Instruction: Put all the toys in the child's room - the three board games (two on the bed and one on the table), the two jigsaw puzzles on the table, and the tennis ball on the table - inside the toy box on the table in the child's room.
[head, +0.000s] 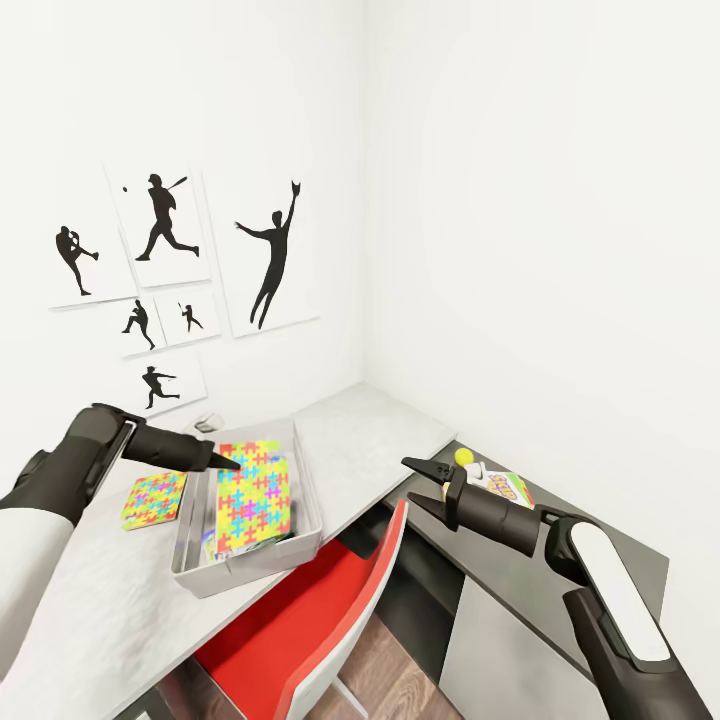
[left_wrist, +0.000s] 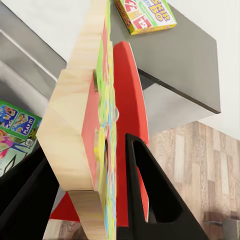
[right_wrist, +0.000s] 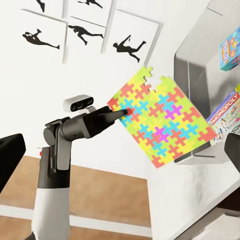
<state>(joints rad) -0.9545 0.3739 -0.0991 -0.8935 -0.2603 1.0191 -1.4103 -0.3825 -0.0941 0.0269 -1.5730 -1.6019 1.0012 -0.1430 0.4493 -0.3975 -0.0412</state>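
Note:
My left gripper (head: 231, 462) is shut on the corner of a jigsaw puzzle (head: 254, 493), a square of yellow, pink, blue and green pieces. It hangs tilted over the grey toy box (head: 312, 505) on the table (head: 390, 430). In the right wrist view the puzzle (right_wrist: 160, 120) hangs in front of the toy box (right_wrist: 186, 65), with board games (right_wrist: 229, 47) lying inside. A second jigsaw puzzle (head: 155, 498) lies flat on the table left of the box. The tennis ball (head: 464, 457) and a board game (head: 506, 488) rest on a dark cabinet top, just behind my open right gripper (head: 424, 481).
A red chair (head: 330, 610) stands tucked under the table between my arms, below the toy box. The dark cabinet (head: 600, 545) with a white front fills the right side. Sports silhouette pictures (head: 165, 215) hang on the white wall. A small white object (head: 205, 423) lies behind the box.

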